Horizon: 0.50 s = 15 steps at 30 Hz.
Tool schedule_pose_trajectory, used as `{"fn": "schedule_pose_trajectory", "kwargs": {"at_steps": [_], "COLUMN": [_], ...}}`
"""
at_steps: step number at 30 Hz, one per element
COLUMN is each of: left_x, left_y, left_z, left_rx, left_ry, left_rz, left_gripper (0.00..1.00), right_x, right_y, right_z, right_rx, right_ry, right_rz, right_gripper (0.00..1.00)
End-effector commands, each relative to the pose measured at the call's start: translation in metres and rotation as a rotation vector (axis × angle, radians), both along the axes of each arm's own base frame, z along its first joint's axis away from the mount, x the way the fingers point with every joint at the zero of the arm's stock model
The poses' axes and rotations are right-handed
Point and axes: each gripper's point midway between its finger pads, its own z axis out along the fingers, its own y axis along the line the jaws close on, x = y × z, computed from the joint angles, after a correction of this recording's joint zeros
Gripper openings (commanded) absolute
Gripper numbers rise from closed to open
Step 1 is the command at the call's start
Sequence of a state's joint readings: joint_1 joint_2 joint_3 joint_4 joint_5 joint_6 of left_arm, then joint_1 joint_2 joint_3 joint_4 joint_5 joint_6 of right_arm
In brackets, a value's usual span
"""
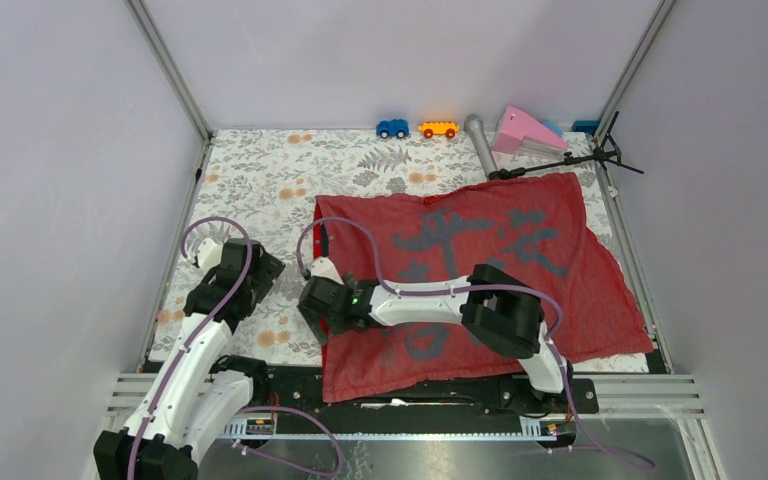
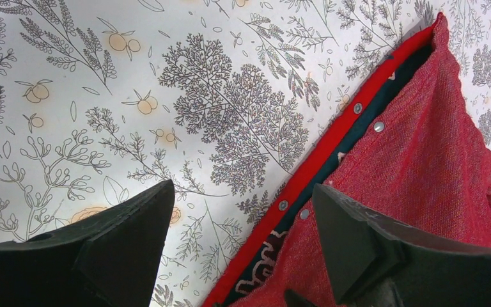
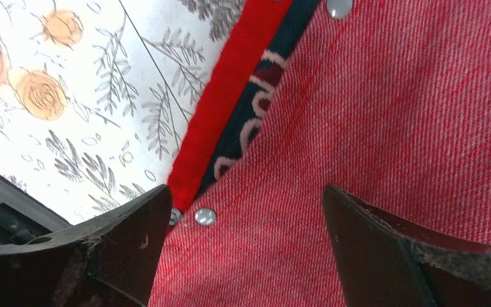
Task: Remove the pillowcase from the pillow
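The pillowcase [image 1: 560,270] lies spread on the right half of the table, dull red with grey characters showing. No pillow shows in any view. My right gripper [image 1: 312,303] hovers open over the pillowcase's left edge; in the right wrist view the open right gripper [image 3: 246,192] straddles red cloth [image 3: 390,96] beside a snap button [image 3: 205,216]. My left gripper [image 1: 252,268] stands open just left of that edge. In the left wrist view the left gripper [image 2: 241,192] spans the bright red hem and dark band of the pillowcase [image 2: 422,147], holding nothing.
A floral tablecloth [image 1: 260,170] covers the table. Along the back edge stand a blue toy car [image 1: 392,128], an orange toy car [image 1: 438,129], a grey tube [image 1: 480,143], a pink wedge [image 1: 525,130] and a black stand [image 1: 560,162]. Walls close in on three sides.
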<state>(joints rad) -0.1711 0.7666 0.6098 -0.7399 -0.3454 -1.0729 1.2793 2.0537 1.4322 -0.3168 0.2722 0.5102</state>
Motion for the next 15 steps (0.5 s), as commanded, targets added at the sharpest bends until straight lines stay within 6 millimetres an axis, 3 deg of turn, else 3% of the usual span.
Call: {"fn": "schedule_pose_trajectory", "kwargs": {"at_steps": [1, 10, 15], "left_x": [0.004, 0.005, 0.006], "left_y": [0.005, 0.004, 0.002], "left_z": [0.007, 0.009, 0.008], "left_rx": [0.015, 0.016, 0.014], "left_ry": [-0.035, -0.045, -0.042], "left_rz": [0.025, 0.016, -0.006], "left_gripper": [0.85, 0.85, 0.85], "right_x": [0.014, 0.020, 0.024], "right_y": [0.005, -0.011, -0.012], "right_z": [0.006, 0.005, 0.017], "right_rx": [-0.060, -0.101, -0.085], "right_ry": [-0.095, -0.138, -0.165], "right_rz": [-0.004, -0.029, -0.045], "right_gripper": [0.91, 0.32, 0.11]}}
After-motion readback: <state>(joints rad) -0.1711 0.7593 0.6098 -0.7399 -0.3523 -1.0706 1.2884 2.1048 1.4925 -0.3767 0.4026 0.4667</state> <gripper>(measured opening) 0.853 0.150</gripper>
